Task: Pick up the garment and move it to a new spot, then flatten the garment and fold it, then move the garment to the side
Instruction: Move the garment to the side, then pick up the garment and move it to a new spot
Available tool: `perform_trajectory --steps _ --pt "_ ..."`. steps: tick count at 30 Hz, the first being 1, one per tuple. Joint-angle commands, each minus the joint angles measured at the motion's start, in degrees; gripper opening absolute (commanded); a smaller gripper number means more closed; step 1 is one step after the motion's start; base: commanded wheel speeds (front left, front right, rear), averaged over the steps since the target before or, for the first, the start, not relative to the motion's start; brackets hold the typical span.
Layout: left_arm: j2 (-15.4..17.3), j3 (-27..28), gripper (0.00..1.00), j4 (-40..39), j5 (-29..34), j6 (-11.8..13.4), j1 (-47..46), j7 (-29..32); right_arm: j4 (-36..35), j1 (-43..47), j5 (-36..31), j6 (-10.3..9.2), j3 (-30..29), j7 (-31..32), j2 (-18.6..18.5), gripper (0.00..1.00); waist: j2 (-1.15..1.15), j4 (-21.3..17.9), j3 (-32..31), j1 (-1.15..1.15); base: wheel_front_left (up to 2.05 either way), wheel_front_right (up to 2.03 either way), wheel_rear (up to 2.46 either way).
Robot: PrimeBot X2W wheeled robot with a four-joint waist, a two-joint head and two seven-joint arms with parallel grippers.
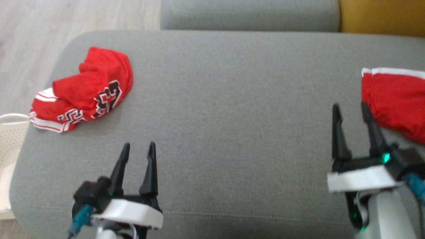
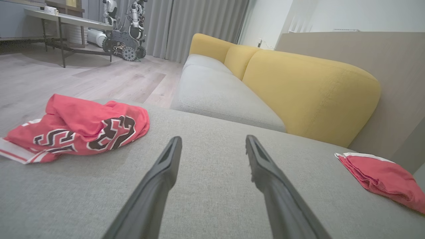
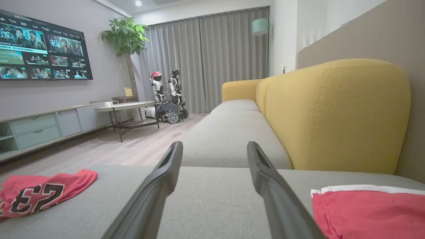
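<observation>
Crumpled red numbered jersey (image 1: 86,91) on the grey fabric sofa cushion (image 1: 232,99).
It lies aslant, striped hem near-left; left gripper (image 1: 139,144) and right gripper (image 1: 350,105) spread wide, empty.

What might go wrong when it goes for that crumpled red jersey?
1. The crumpled red jersey with black numbers lies by the rounded left edge of the grey fabric cushion; a clumsy pull may drag it off.
2. The open right gripper stands close to the folded red white-trimmed garment and may snag it.
</observation>
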Motion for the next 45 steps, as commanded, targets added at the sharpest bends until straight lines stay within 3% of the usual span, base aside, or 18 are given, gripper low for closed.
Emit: perform_trajectory --steps 1,9,45 --pt "0.0 1.2 1.0 -1.4 0.5 -0.1 -0.7 -0.3 -2.9 0.7 -1.5 0.35 2.2 -0.8 0.5 1.0 0.0 1.2 -1.9 0.0 0.0 0.0 0.0" --pt "0.0 1.9 1.0 -1.3 1.4 -0.2 2.4 -0.3 -6.4 7.7 1.3 0.35 0.7 -1.1 0.6 1.0 0.0 1.7 -3.8 0.0 0.0 0.0 0.0" --pt "0.0 2.9 1.0 -4.2 2.0 -1.2 2.1 -0.3 -6.6 8.5 3.2 0.35 0.7 -1.2 0.6 1.0 0.0 2.2 -3.0 0.0 0.0 0.0 0.0"
